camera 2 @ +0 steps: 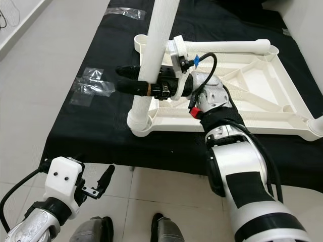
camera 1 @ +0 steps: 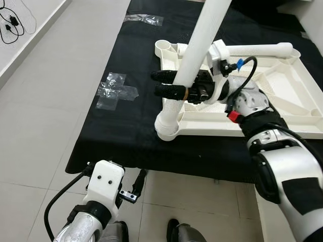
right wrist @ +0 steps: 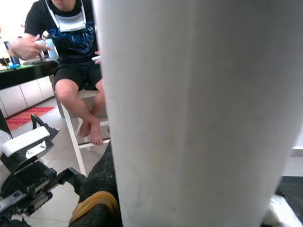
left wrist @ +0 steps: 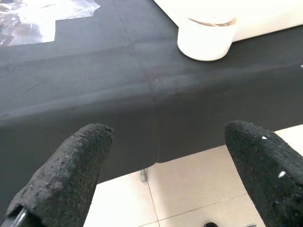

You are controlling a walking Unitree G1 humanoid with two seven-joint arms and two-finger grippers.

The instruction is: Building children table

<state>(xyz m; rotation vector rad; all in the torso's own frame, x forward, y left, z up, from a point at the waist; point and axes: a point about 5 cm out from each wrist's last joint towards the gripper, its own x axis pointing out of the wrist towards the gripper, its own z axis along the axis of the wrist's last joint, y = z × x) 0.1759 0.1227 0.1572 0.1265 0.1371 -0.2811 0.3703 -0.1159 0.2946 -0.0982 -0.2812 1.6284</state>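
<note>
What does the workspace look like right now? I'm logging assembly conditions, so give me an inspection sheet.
Surface: black cloth over a low platform.
Job's things: white tabletop lying upside down; white leg standing in its near corner socket.
Clutter: strips of clear tape stuck to the cloth.
Grippers: right gripper shut on the leg; left gripper open, low over the floor.
Cables: black cord on the floor.
Surroundings: grey floor tiles; seated person.
</note>
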